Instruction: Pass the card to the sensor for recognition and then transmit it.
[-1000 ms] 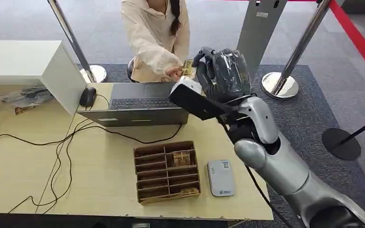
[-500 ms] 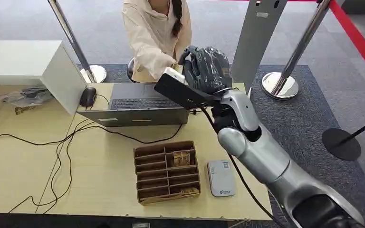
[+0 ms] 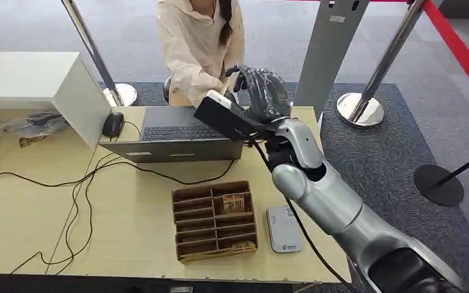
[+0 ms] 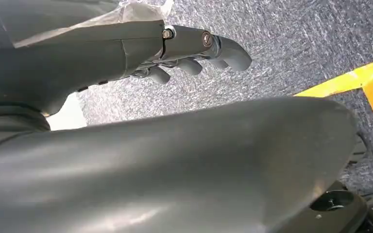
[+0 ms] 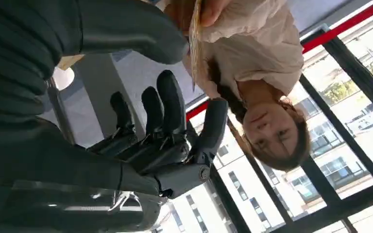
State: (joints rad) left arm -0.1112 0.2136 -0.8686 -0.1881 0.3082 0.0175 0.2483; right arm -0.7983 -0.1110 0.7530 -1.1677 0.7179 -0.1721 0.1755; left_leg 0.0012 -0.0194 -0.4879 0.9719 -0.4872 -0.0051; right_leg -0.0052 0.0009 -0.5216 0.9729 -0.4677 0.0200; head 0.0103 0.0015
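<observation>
My right hand (image 3: 258,93) reaches over the laptop toward a person (image 3: 195,43) in a cream jacket across the desk. In the right wrist view a yellowish card (image 5: 194,43) shows edge-on, pinched by the person's fingers (image 5: 214,7). It lies just off my thumb (image 5: 126,29), with my dark fingers (image 5: 170,111) spread apart on its other side; my right hand (image 5: 141,97) holds nothing. The grey-white card sensor (image 3: 283,229) lies on the desk near its front right. My left hand (image 4: 194,48) hangs over grey carpet, holding nothing.
An open laptop (image 3: 177,131) sits to the left of my right forearm, with a mouse (image 3: 112,124) and black cables (image 3: 85,183) to its left. A cardboard divider tray (image 3: 186,210) holding cards stands beside the sensor. A white box (image 3: 30,76) is at the left; stanchions (image 3: 359,110) and a grey post (image 3: 330,43) stand behind.
My right hand has moved left and farther forward, up to the person's hand. The card, plain in the head view a second ago, is now hidden behind my hand there.
</observation>
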